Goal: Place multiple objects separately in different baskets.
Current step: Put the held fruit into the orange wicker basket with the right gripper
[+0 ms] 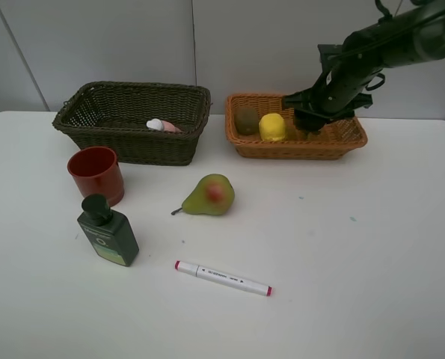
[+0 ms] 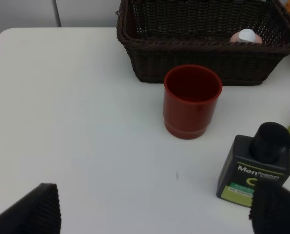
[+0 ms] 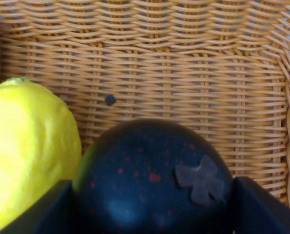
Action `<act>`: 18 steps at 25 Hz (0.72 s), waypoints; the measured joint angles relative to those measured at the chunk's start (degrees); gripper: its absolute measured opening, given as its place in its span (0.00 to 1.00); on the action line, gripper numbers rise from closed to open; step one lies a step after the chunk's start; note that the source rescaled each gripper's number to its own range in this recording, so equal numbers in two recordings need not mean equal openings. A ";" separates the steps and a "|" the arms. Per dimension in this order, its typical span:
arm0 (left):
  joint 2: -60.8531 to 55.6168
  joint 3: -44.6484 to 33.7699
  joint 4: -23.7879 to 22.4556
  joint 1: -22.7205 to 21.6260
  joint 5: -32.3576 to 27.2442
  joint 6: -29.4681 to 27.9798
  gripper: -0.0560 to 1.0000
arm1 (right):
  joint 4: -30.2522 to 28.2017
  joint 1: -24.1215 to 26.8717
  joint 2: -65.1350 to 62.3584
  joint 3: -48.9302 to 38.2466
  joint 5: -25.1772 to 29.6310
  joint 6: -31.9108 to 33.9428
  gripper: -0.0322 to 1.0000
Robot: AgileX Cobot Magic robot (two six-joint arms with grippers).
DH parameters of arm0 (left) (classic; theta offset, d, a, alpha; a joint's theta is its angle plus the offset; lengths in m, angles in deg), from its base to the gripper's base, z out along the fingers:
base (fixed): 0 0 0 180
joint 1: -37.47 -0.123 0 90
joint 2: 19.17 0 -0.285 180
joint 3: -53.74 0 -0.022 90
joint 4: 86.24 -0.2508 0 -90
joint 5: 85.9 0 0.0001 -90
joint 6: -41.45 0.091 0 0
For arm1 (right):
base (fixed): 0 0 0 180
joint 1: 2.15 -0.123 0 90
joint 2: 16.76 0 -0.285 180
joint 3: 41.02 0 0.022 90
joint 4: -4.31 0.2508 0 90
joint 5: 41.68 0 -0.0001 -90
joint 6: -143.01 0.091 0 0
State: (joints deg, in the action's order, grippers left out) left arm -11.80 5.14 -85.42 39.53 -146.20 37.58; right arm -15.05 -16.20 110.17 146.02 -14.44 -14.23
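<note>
Two rectangular wicker baskets stand at the back of the white tabletop in the high view. The dark olive-brown basket holds a pink bottle. The light orange-tan basket holds a brown kiwi and a yellow lemon, with the right pincer reaching in just beside the lemon. In front, all apart, are an upright red cup, a dark green bottle, a green-red pear and a white marker.

The left wrist view shows the left pincer wide and empty above the tabletop, near the cup and the green bottle.

The right wrist view shows the right pincer's fingers pressed against both sides of a blackish round fruit, which touches the lemon inside the tan basket.
</note>
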 joint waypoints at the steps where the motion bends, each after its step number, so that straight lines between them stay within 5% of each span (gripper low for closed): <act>1: 0.00 0.00 0.00 0.00 0.00 0.00 1.00 | 0.00 0.00 0.00 0.00 0.00 0.00 0.65; 18: 0.00 0.00 0.00 0.00 0.00 0.00 1.00 | 1.13 0.00 -1.02 0.00 0.66 -1.67 0.65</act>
State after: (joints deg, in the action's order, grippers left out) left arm -11.80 5.14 -85.42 39.53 -146.20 37.58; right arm -13.93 -16.20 109.15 146.02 -13.78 -15.90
